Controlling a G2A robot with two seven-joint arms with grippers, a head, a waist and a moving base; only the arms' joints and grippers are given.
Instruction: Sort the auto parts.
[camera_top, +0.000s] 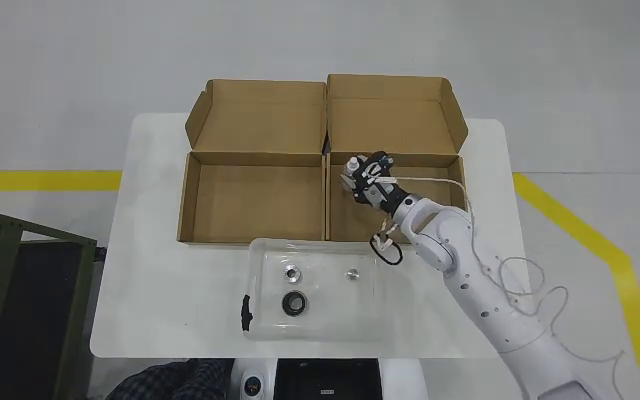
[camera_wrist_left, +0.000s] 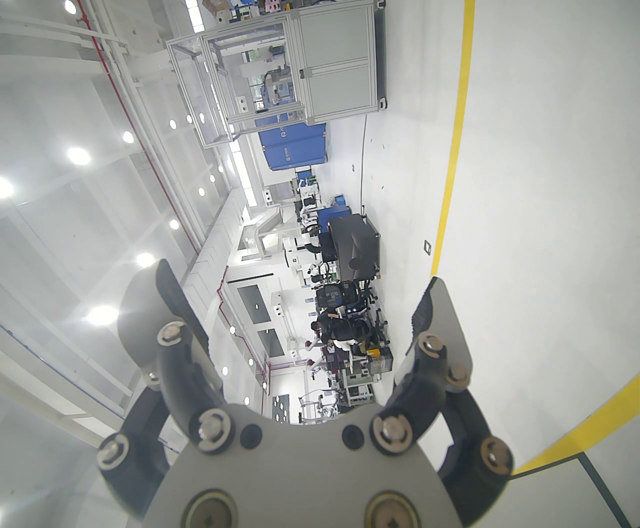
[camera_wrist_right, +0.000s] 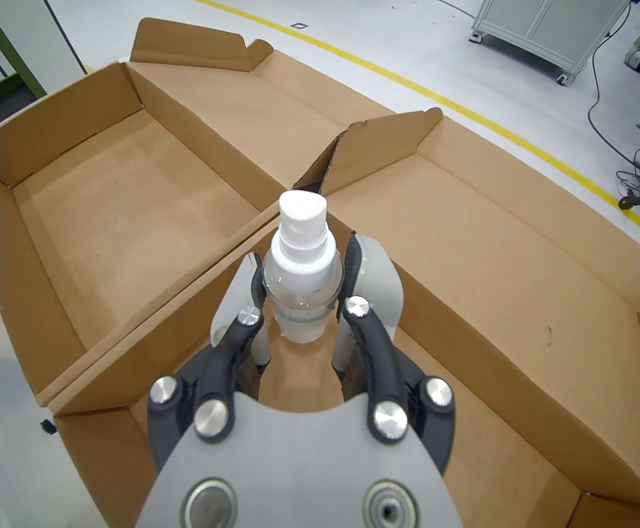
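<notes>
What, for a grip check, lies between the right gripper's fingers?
A clear spray bottle with a white nozzle, held by both fingers over a cardboard box, in the right wrist view.

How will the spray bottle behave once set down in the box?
Probably light: the spray bottle is small, clear plastic. Its smooth round body could slip in the right tool, or roll if laid down. Stood upright, its narrow base looks tippy.
</notes>
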